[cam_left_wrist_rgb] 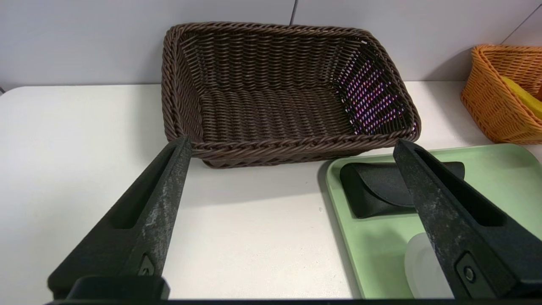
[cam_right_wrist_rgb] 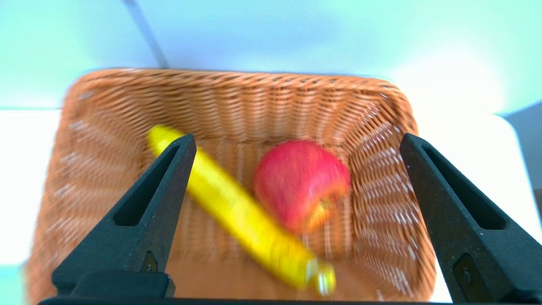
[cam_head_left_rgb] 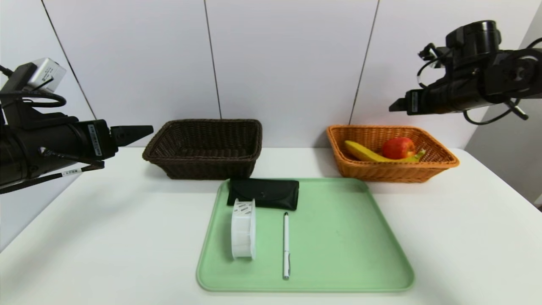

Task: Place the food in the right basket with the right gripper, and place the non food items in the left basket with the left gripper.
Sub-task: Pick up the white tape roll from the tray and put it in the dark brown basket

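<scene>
The white box [cam_head_left_rgb: 243, 229] bears a label, its print unreadable.

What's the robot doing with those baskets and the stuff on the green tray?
It's sorting. The food is done: a banana and an apple lie in the orange basket, with the open right gripper up above it. The brown basket is empty. A black pouch, a white container and a white pen wait on the green tray. The left gripper hovers open, holding nothing.
</scene>
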Tool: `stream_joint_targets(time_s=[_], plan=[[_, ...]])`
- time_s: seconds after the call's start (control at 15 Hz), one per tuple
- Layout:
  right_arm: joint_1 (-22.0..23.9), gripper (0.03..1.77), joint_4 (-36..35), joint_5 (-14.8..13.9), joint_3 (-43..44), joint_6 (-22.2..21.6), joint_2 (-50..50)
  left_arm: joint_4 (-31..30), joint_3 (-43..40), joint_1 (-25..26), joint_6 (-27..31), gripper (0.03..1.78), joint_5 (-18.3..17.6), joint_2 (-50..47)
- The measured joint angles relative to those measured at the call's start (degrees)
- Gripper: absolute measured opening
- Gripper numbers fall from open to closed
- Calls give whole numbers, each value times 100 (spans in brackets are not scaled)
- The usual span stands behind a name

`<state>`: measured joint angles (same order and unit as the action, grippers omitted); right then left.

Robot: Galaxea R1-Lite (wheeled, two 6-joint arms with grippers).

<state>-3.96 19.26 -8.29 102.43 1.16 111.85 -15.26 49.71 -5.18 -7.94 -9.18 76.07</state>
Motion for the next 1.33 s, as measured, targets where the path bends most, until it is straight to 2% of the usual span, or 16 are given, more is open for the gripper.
stream_joint_targets(time_s=[0.2, 0.47, 0.6, 0.73, 1.0, 1.2, 1.33], plan=[[-11, 167, -455, 2, -1696, -23, -1179, -146, -217, 0, -5, 169, 9, -44], [0, 169, -1452, 17, -4424, -34, -2946, -262, -490, -9, -7, 169, 11, -143], [20, 169, -1759, 11, -5433, -52, -3652, -268, -532, -38, -7, 169, 11, -176], [46, 169, -1942, 6, -5976, -89, -4090, -271, -608, -77, -38, 169, 9, -212], [55, 169, -2342, 9, -6295, -116, -4365, -236, -661, -135, -168, 169, 91, -324], [55, 169, -2344, 33, -6348, -102, -4407, 121, -311, -802, -188, 169, 740, -345], [50, 169, -2344, 41, -6412, -72, -4424, 816, 527, -1391, -416, 169, 1265, -251]])
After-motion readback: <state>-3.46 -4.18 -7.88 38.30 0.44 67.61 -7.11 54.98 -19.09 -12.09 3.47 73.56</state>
